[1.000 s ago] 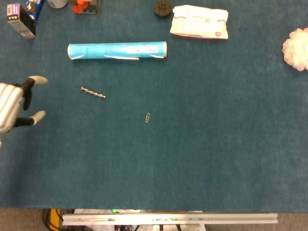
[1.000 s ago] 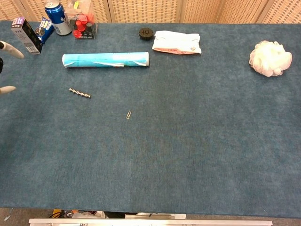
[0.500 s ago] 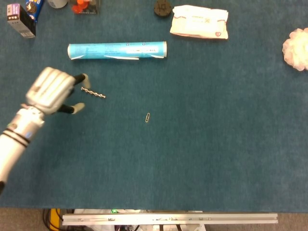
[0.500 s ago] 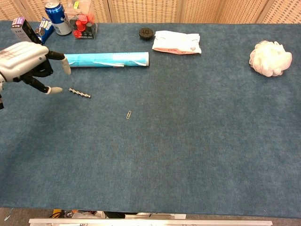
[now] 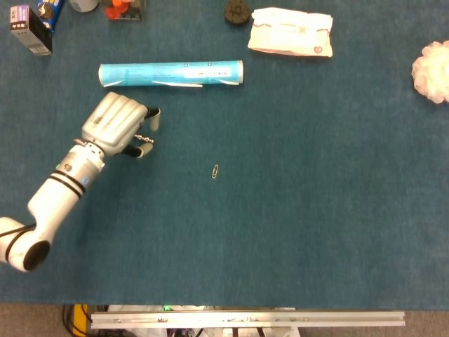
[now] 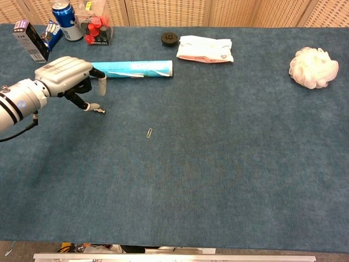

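My left hand [image 5: 116, 126] [image 6: 65, 73] hangs over a short metal bead chain [image 5: 145, 139] [image 6: 100, 111] lying on the blue table cloth. Thumb and fingers are spread to either side of the chain's right end, and the hand covers most of the chain. It grips nothing that I can see. A light blue tube [image 5: 172, 74] [image 6: 136, 69] lies just behind the hand. A small paper clip [image 5: 215, 171] [image 6: 149, 132] lies to the right of the hand. My right hand is out of both views.
At the back lie a white wipes pack [image 5: 291, 31], a black cap [image 5: 237, 10], and a white bath puff [image 5: 431, 70] at the far right. A dark box [image 6: 31, 41], a blue can [image 6: 66, 22] and red items [image 6: 97, 28] stand back left.
My left hand has come in from the left edge and moved right over the bead chain, now covering most of it. Nothing else has moved.
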Tool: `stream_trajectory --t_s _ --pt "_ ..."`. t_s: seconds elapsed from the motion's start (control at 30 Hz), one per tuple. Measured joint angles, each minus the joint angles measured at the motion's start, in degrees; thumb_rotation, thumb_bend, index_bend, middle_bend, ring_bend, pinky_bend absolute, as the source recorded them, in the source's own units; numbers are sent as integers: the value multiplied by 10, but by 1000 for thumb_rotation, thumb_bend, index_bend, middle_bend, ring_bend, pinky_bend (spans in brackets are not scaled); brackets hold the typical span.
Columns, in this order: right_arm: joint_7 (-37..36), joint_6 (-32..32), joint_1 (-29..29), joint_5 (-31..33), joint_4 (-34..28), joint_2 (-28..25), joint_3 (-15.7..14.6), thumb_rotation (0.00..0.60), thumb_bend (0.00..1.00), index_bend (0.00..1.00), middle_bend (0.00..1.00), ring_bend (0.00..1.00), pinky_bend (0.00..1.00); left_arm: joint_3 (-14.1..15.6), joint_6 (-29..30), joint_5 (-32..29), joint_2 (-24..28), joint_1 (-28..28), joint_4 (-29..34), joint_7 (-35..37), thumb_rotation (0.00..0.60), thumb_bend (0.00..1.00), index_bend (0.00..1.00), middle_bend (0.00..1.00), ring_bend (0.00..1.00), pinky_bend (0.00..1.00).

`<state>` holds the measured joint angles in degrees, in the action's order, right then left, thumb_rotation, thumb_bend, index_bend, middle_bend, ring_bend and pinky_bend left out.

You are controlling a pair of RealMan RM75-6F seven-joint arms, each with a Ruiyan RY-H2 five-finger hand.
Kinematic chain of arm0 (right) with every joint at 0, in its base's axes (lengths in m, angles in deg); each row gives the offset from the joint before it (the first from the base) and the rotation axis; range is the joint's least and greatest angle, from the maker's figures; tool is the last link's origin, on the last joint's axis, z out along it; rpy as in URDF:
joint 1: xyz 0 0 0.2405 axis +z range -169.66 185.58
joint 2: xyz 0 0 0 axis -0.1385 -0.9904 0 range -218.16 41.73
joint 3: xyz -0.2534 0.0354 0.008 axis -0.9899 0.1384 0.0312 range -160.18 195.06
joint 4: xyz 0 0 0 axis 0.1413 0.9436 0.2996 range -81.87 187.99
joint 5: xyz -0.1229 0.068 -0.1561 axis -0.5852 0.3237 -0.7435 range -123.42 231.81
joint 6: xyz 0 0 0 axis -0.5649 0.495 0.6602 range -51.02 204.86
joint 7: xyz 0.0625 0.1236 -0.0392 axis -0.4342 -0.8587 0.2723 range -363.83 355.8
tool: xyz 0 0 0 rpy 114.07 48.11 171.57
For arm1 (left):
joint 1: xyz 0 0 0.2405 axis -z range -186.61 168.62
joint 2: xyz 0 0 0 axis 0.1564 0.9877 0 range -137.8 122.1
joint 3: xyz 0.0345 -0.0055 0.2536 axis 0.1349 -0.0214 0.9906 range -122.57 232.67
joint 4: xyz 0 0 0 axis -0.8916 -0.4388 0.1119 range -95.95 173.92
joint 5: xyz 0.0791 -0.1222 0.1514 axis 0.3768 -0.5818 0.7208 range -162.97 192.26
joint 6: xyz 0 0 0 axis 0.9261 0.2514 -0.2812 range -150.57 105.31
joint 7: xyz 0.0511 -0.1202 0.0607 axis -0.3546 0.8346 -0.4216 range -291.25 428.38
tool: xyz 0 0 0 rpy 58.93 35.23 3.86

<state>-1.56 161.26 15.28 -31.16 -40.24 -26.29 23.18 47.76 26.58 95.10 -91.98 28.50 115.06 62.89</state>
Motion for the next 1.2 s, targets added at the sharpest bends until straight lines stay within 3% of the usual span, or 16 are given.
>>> stream_trajectory --t_s 0.63,1.2 --pt "-17 4 -6 4 12 -1 0 600 224 351 411 339 502 11 -63 -81 -54 45 -63 -87 600 261 506 1000 1000 981" --pt "-30 6 -9 8 23 2 2 600 224 351 411 343 502 25 -76 -105 -52 58 -66 -109 600 270 504 1000 1000 981"
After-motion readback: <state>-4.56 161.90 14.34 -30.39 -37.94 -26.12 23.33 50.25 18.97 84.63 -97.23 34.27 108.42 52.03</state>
